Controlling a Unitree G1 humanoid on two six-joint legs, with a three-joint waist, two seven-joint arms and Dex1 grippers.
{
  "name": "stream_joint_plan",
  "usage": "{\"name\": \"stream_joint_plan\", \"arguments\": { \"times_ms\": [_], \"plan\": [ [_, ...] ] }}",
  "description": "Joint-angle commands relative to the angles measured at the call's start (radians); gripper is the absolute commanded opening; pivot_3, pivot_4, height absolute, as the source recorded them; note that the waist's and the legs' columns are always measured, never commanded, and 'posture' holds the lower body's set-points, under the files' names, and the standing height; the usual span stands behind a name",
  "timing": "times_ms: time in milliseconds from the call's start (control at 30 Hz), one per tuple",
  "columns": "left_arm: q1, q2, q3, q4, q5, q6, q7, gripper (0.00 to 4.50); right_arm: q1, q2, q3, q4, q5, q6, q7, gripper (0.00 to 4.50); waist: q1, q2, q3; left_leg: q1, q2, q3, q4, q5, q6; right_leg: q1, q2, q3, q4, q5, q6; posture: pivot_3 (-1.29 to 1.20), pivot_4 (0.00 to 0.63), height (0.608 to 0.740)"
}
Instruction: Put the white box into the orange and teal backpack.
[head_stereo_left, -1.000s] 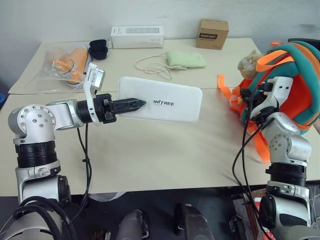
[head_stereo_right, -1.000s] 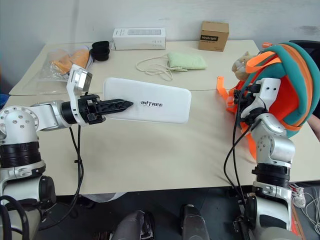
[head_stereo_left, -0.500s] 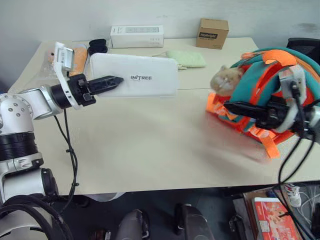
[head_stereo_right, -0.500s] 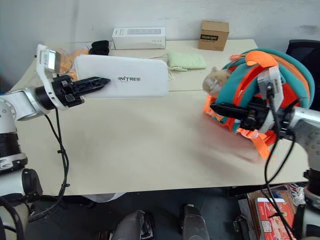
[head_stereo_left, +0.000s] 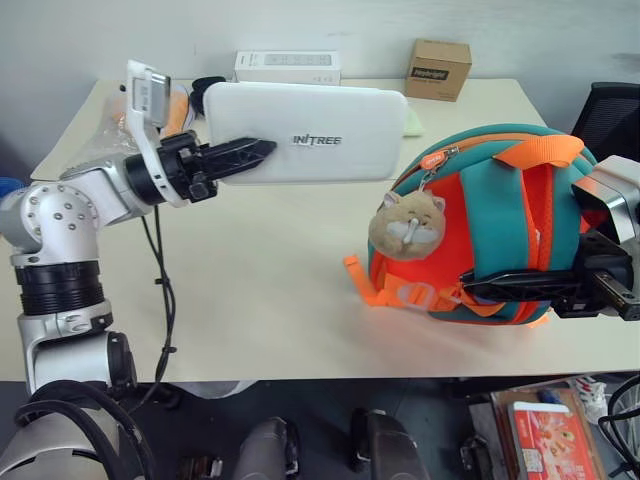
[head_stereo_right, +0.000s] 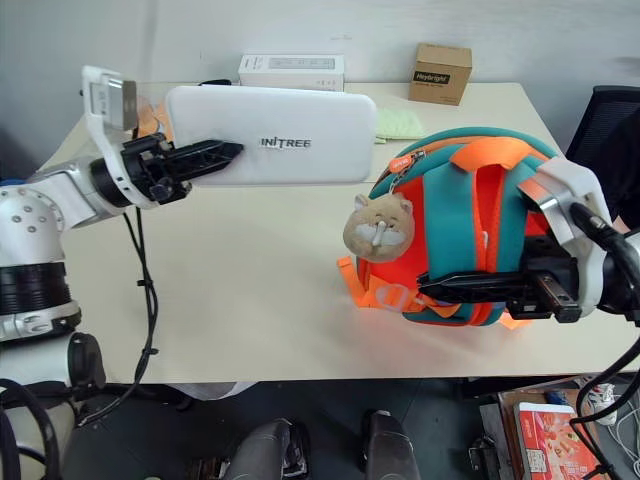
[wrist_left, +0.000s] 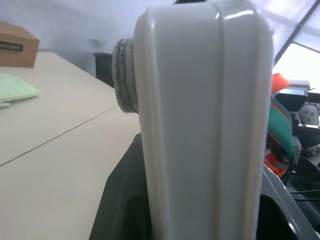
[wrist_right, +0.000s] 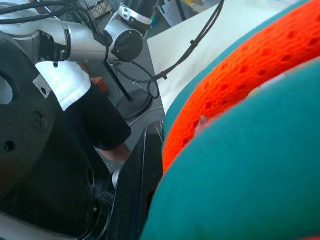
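**Box raised beside the backpack, not yet inserted**

The beige worktop (head_stereo_left: 280, 300) carries the bright orange fabric backpack with teal straps and trim (head_stereo_left: 480, 240), which stands near its front right edge; all places are given from this backpack. The right gripper (head_stereo_left: 500, 288) reaches across the backpack's lower front, jaws closed on a teal padded shoulder strap. A tan plush animal (head_stereo_left: 404, 224) hangs on the side facing the box. To the left and slightly higher, clear of the worktop, the flat glossy white rectangular box with rounded corners (head_stereo_left: 320, 132) is held by the left gripper (head_stereo_left: 245, 155), jaws clamped on its far end. The box appears stiff, light and slippery; an end grip suits insertion, though it may pivot.
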Motion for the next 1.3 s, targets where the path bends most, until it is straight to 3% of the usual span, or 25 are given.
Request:
{"name": "stream_joint_plan", "arguments": {
  "times_ms": [33,267,567,800,1033,1167,1300],
  "plan": [
    [-0.032,-0.005,-0.044,-0.041,0.035,-0.083,-0.056,1.29,0.018,-0.027,-0.015,0.013,-0.023,-0.029,0.027,0.01,0.001,0.000,0.000,0.000,0.000,0.000,0.000,0.000,0.000,0.000,0.000,-0.001,0.000,0.000,0.000,0.00,0.150,0.740],
    [-0.026,-0.019,-0.247,-0.025,0.258,-0.356,-0.188,1.29,0.080,-0.031,-0.025,0.034,-0.061,-0.049,0.056,0.01,0.005,0.000,0.000,0.000,-0.001,0.000,0.001,0.000,0.001,0.000,-0.001,-0.004,0.000,0.000,0.000,0.00,0.150,0.740],
    [-0.133,-0.084,-0.371,0.087,0.378,-0.487,-0.349,1.29,0.092,0.003,0.036,0.048,-0.123,-0.112,0.045,0.01,0.025,-0.001,0.000,0.000,-0.002,0.000,0.002,0.000,0.003,0.001,-0.001,-0.005,0.000,0.001,0.001,0.00,0.150,0.740],
    [-0.229,-0.246,-0.445,0.214,0.496,-0.623,-0.359,1.29,0.055,0.037,0.126,0.034,-0.181,-0.160,0.025,0.01,0.026,-0.001,0.001,-0.001,-0.003,-0.001,0.003,-0.001,0.005,0.002,-0.002,-0.006,-0.001,0.001,0.003,0.00,0.150,0.740],
    [-0.196,-0.418,-0.501,0.235,0.618,-0.737,-0.264,1.29,0.040,0.064,0.151,0.009,-0.186,-0.159,-0.009,0.01,0.027,-0.001,0.001,-0.002,-0.004,-0.003,0.004,-0.001,0.007,0.004,-0.004,-0.009,-0.003,0.002,0.004,0.00,0.150,0.740],
    [-0.196,-0.403,-0.443,0.228,0.600,-0.700,-0.267,1.29,0.060,0.052,0.137,-0.008,-0.178,-0.154,-0.012,0.01,0.025,-0.001,0.001,-0.001,-0.003,-0.004,0.004,-0.001,0.008,0.005,-0.004,-0.010,-0.004,0.003,0.005,0.00,0.150,0.740],
    [-0.193,-0.276,-0.355,0.219,0.541,-0.623,-0.350,1.29,0.118,0.001,0.060,-0.035,-0.152,-0.136,0.025,0.01,0.023,-0.001,0.001,-0.001,-0.002,-0.005,0.004,-0.001,0.008,0.005,-0.004,-0.011,-0.004,0.003,0.005,0.00,0.150,0.740]
  ]
}}
